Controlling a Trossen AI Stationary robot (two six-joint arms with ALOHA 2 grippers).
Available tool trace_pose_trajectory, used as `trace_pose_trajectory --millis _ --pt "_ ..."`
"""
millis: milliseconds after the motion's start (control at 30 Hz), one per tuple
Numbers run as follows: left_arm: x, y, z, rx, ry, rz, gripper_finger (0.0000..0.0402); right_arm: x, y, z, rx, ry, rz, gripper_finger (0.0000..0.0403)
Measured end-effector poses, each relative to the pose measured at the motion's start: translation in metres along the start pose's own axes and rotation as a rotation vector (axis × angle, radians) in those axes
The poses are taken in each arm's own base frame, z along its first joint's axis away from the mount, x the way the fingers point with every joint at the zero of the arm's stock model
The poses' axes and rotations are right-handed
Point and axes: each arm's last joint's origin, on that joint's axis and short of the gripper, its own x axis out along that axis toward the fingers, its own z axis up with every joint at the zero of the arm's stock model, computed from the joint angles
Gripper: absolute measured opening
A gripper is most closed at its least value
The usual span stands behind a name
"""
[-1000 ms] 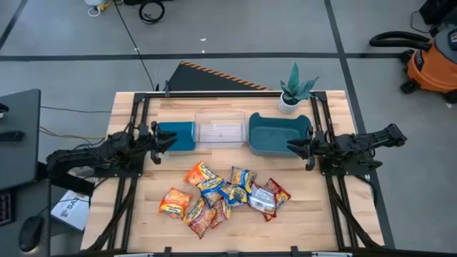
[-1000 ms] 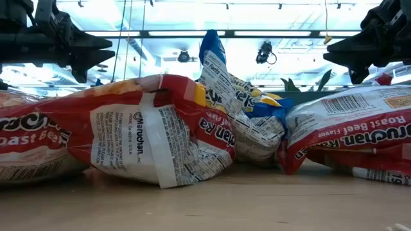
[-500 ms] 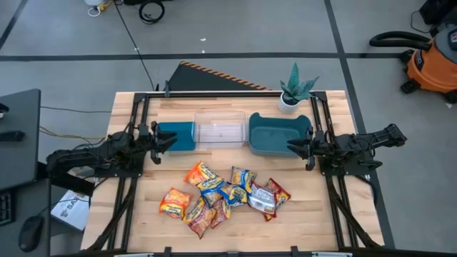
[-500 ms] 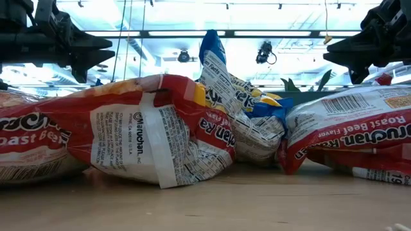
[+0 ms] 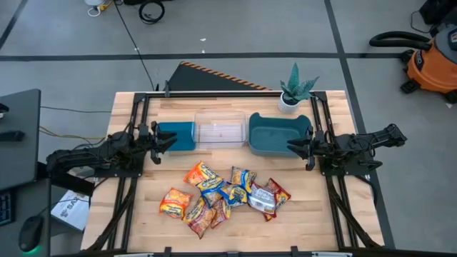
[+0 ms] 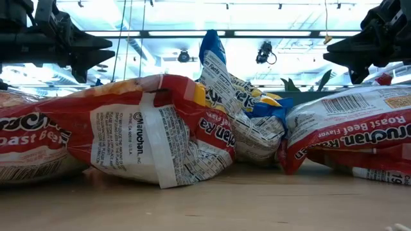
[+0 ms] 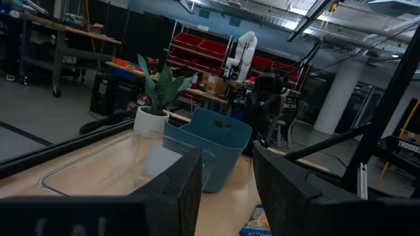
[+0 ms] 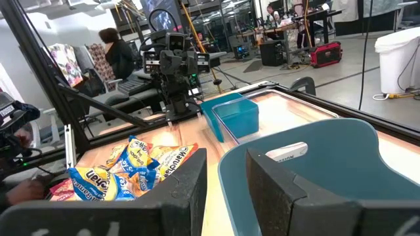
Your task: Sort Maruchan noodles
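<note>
We see the packets (image 5: 223,196) heaped at lower centre of the high view, below and between both grippers. Left gripper (image 5: 168,140) and right gripper (image 5: 293,147) are open, empty, about equally near.

I see bare table (image 5: 285,218) all around the Maruchan noodles (image 5: 225,194), open to approach. Behind the pile, three bins (image 5: 221,133) block the way, grippers flanking them.

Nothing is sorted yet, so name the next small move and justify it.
Probably bring the left gripper down over the orange-yellow packet at the pile's left edge: it lies alone, both grippers hover open and empty by the bins, right gripper waiting.
</note>
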Motion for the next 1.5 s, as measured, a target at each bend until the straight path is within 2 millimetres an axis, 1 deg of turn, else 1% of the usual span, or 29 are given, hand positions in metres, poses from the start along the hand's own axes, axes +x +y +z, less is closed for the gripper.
trace_pose_trajectory --millis 1433,1500 --pt "0.0 0.0 0.0 0.0 0.0 0.0 0.0141 0.0 0.0 0.0 0.0 0.0 0.0 0.0111" --pt "0.0 -0.0004 0.0022 -0.008 -0.025 0.001 0.0141 0.0 0.0 0.0 0.0 0.0 0.0 0.0111"
